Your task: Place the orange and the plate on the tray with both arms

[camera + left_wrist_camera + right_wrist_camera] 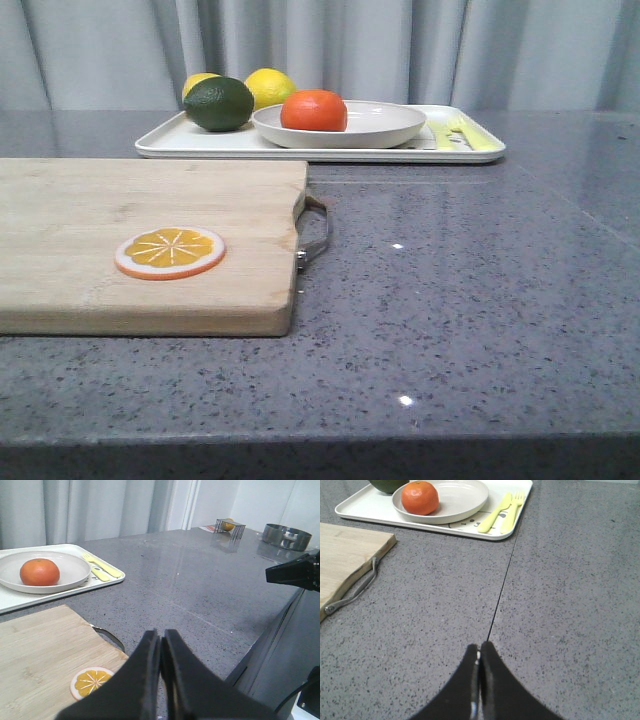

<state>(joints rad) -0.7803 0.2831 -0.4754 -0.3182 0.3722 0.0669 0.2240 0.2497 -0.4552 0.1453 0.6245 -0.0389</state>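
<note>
The orange (pixel 314 110) sits in the off-white plate (pixel 390 128), and the plate rests on the white tray (pixel 175 142) at the back of the table. They also show in the left wrist view, orange (pixel 39 572), plate (pixel 75 570), tray (pixel 15 600), and in the right wrist view, orange (pixel 420 498), plate (pixel 462 497), tray (pixel 360 505). My left gripper (pixel 161 636) is shut and empty, above the cutting board's corner, far from the tray. My right gripper (pixel 480 647) is shut and empty over bare counter. Neither gripper shows in the front view.
A wooden cutting board (pixel 120 215) with a metal handle (pixel 316 232) and an orange slice disc (pixel 170 252) lies front left. An avocado (pixel 218 104) and two lemons (pixel 270 88) sit on the tray's left end, yellow-green cutlery (pixel 458 133) on its right end.
</note>
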